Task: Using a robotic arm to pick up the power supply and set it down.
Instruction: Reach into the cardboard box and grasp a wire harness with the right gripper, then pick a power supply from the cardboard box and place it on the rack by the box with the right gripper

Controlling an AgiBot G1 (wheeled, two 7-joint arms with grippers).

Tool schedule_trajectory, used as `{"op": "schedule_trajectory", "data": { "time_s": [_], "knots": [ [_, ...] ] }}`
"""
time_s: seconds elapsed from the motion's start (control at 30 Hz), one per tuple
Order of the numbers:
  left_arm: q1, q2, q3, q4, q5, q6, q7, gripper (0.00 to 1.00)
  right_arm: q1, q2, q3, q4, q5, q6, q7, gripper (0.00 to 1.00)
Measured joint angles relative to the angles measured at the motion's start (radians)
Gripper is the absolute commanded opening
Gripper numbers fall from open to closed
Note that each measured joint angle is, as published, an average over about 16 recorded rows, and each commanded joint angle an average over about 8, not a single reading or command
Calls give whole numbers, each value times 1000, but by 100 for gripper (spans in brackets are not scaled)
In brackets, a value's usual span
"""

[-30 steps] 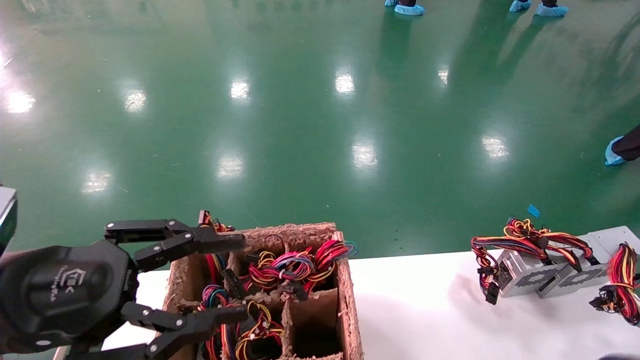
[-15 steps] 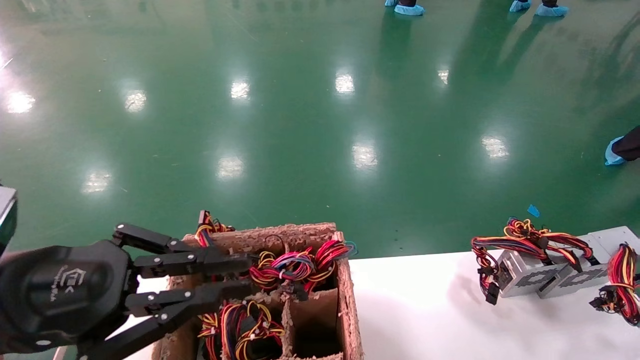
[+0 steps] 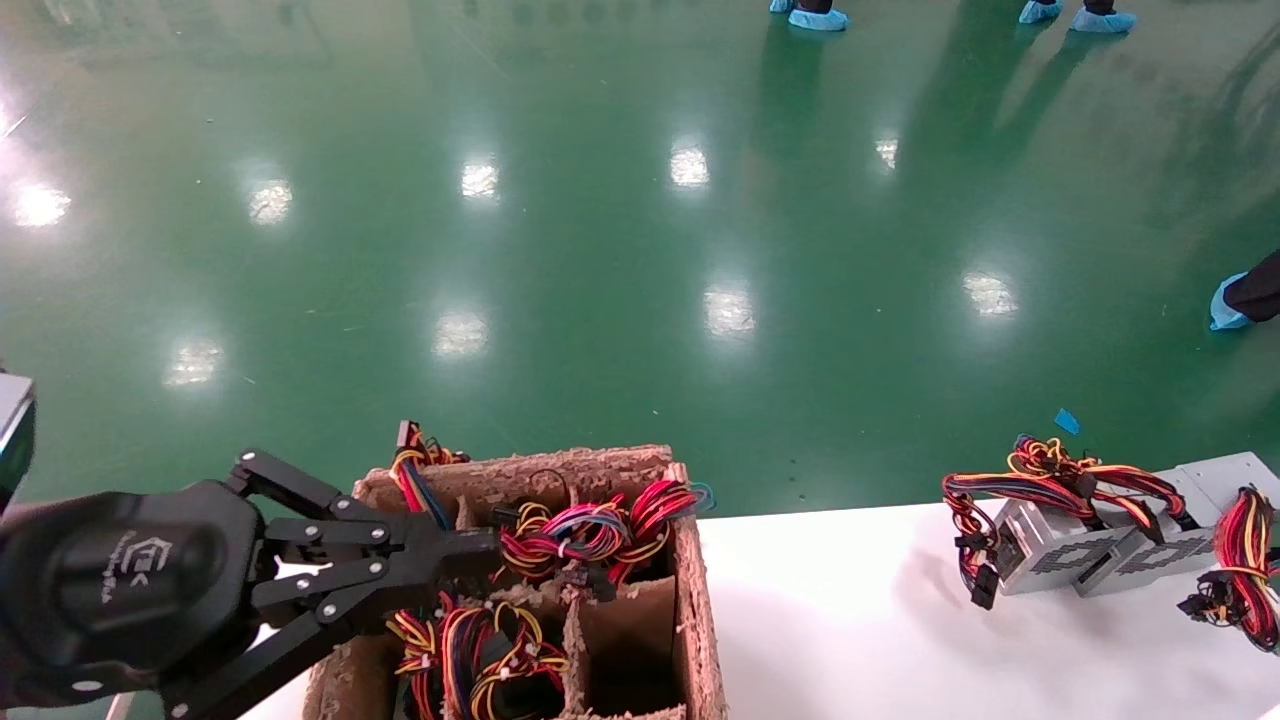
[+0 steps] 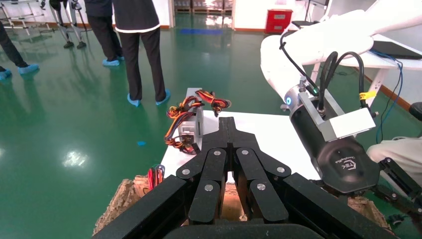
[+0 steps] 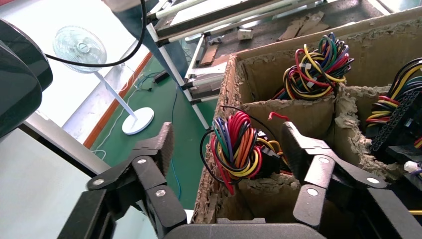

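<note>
Floor point(image 3: 600, 250): green, glossy, on the far side of the work area.

Surface point(image 3: 850, 640): white, running from left to right along the near side.

Box point(image 3: 695, 600): brown pulp, divided into compartments, standing on the surface at left. Most compartments show bundled wires point(image 3: 590, 530); the near right one shows none.

Left arm point(image 3: 120, 580): black, reaching in from the left. The left pincer point(image 3: 485, 545) is fully closed, fingers pressed together with nothing between them, tips over the box's left side, just beside the wires. Contact cannot be determined.

Right pincer point(image 5: 229, 134): spread wide over a corner compartment of the box, one finger on each side of a wire bundle point(image 5: 239, 149). It grips nothing.

Power supply point(image 3: 1050, 550): silver, lying on the surface at right, well apart from the box and both pincers. A second supply point(image 3: 1150, 550) lies against its right side. Wires drape over both.
</note>
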Motion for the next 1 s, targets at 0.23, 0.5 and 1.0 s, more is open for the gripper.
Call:
{"op": "schedule_trajectory", "data": {
  "time_s": [0.23,0.5,1.0],
  "knots": [
    [0,0,0,0,0,0,0,0,1,0,-6,1,-11,6,0,0],
    [0,0,0,0,0,0,0,0,1,2,-10,0,-18,14,1,0],
    [0,0,0,0,0,0,0,0,-31,26,20,-14,101,1,2,0]
  ]
}}
